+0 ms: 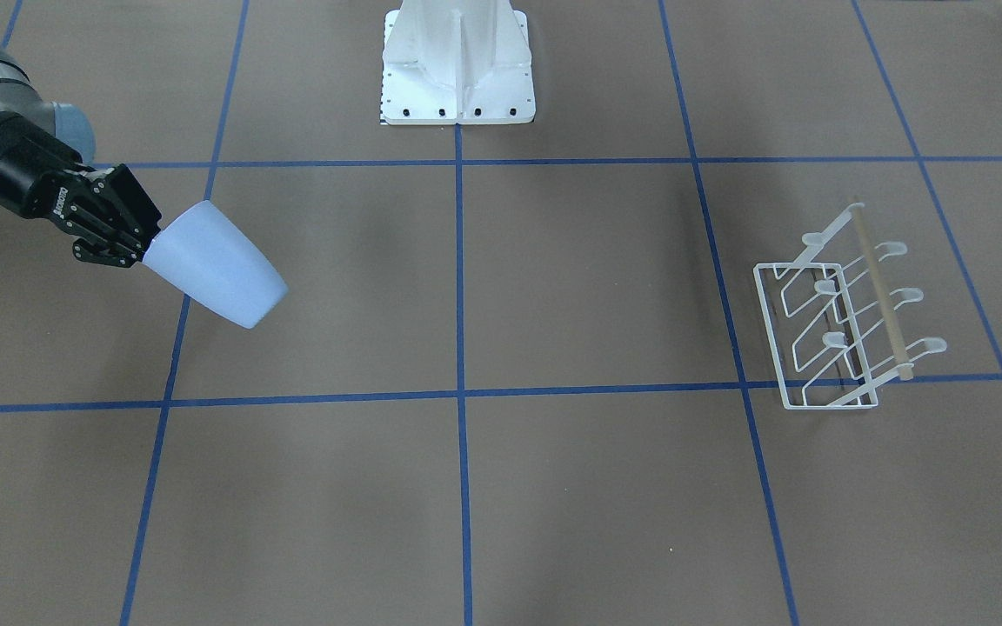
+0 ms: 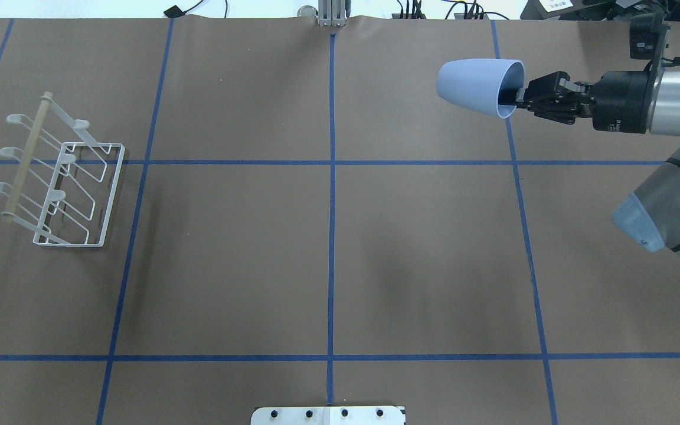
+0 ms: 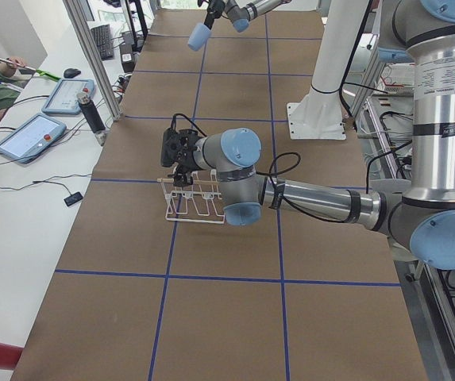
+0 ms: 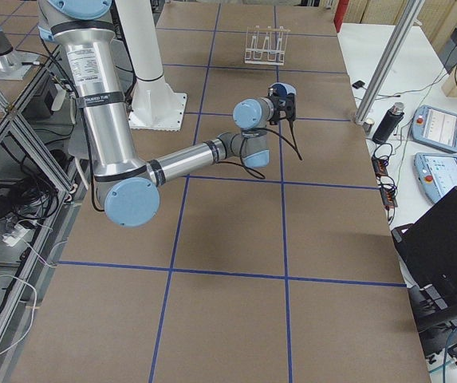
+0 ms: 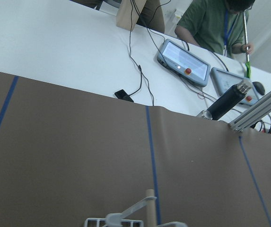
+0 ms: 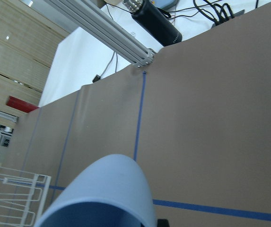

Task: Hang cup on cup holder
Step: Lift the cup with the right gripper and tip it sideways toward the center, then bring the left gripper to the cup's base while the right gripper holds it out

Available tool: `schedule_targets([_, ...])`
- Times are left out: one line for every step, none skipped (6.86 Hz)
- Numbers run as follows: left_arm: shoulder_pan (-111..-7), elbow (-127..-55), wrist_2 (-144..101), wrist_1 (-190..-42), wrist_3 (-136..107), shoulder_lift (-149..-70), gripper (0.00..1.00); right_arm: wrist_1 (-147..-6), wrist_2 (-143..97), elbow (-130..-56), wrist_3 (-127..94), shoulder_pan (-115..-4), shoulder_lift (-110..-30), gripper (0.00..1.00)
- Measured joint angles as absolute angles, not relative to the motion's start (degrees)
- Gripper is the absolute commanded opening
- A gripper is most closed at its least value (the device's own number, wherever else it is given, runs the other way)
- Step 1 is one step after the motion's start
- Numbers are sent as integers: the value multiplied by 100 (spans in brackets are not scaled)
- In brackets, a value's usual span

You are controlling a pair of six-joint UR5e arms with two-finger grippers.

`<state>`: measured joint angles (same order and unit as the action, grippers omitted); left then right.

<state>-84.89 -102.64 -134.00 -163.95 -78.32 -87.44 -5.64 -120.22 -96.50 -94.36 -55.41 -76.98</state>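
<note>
My right gripper [image 2: 516, 99] is shut on the rim of the pale blue-grey cup [image 2: 474, 87]. It holds the cup on its side above the table's far right, base pointing towards the left. The gripper [image 1: 146, 248] and cup [image 1: 216, 265] also show in the front view, and the cup [image 6: 102, 194] fills the bottom of the right wrist view. The white wire cup holder [image 2: 59, 177] with its wooden rod [image 2: 26, 156] stands at the far left, with nothing on its prongs. My left gripper [image 3: 181, 151] shows only in the exterior left view, over the holder [image 3: 191, 200]; I cannot tell whether it is open.
The robot's white base [image 1: 457, 65] stands at the near middle edge. Beyond the far table edge are tablets [image 5: 182, 61], cables, a black cylinder [image 5: 225, 101] and a seated person [image 5: 211, 23]. Blue tape lines cross the brown table [image 2: 328, 248].
</note>
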Motion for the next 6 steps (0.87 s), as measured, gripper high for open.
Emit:
schedule_targets([-8319,-10285,-13401,-16793,-8857,-8982,98,-527,-12026,-9959,-9800,-5468,-7691,0])
schedule_targets([-8019,-10311,-13397,-17076,-9712,-9213,98,-513,-12032,-10270,-10122,-5349,-7686,0])
schedule_targets([-7637,-10359,-13395,-17251,-10588,-9551,98,-505,-12038,-10548,-10320,-5221,-7684,0])
schedule_targets([-7279,-10424,-13395,-17314,-11307,-9910,98,-502,-12042,-10783,-10403,-5080,-7677,0])
schedule_targets([-6903,-10485,-13386,-17339,-11732,-10229,98,-502,-12047,-10943,-10430,-4953,-7635,0])
schedule_targets([-6503,-10567,-13277,-17361,-11914,-10503,98,-499,-12049,-11025,-10438,-4849,-7525,0])
